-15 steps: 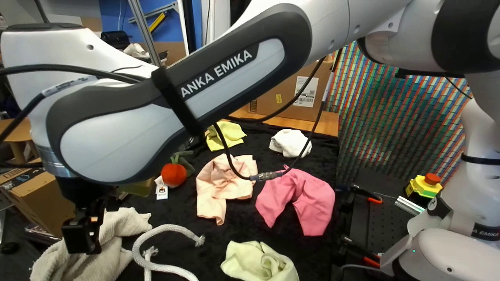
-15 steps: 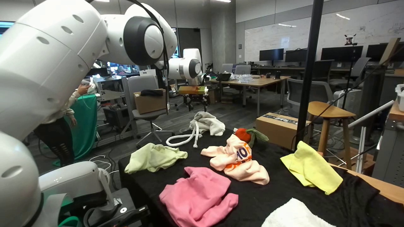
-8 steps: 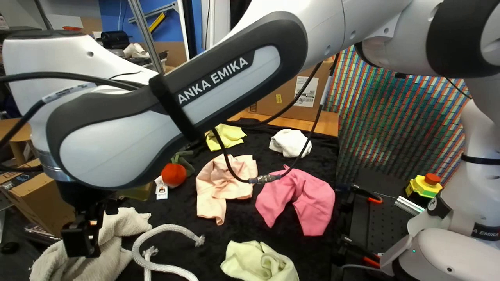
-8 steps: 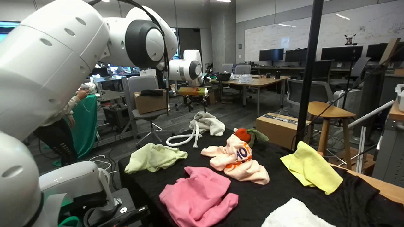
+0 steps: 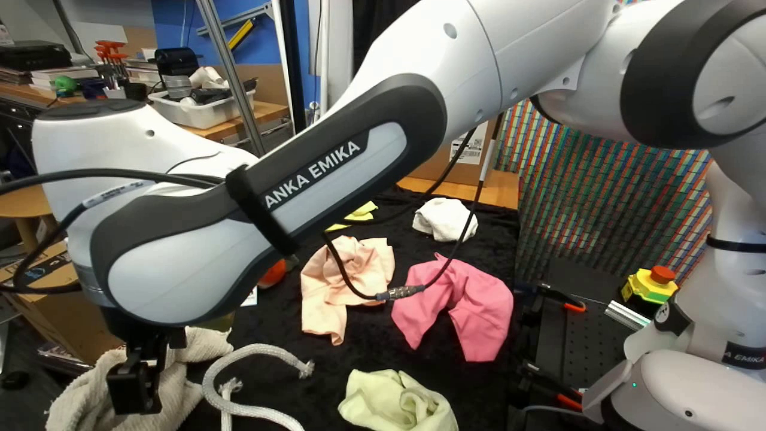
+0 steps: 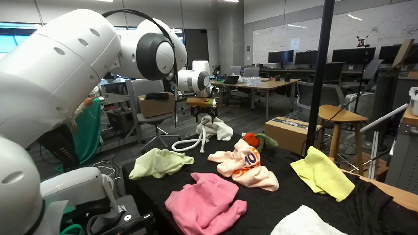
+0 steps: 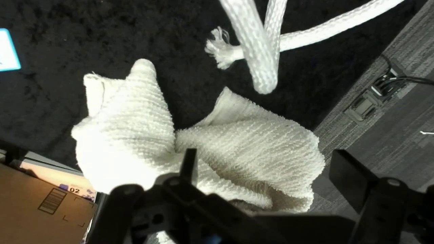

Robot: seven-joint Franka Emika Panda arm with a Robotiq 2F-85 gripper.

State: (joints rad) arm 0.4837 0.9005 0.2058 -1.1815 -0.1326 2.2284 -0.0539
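Observation:
My gripper (image 7: 264, 159) stands open, its two black fingers wide apart with nothing held between them. Beneath it lies a crumpled off-white ribbed towel (image 7: 257, 145), partly hidden by the left finger and the gripper body. In both exterior views the gripper (image 6: 205, 120) hangs pointing down at the towel (image 6: 223, 129); whether the fingertips touch the cloth I cannot tell. Beside the towel a thick white braided rope (image 7: 251, 44) curls on the black-covered table, one frayed end showing. That rope (image 5: 257, 410) also appears in an exterior view.
Around the table lie a pale green cloth (image 5: 395, 401), a pink cloth (image 5: 458, 299), a peach cloth (image 5: 347, 287), a white cloth (image 5: 446, 219) and a yellow cloth (image 6: 321, 174). A red plush (image 6: 250, 139) sits near a cardboard box (image 6: 287, 135) standing beyond the table edge.
The arm has come down, mostly in the last half second, bringing the gripper lower over the towel and slightly to the side. The fingers have stayed open; the cloths and rope have not moved.

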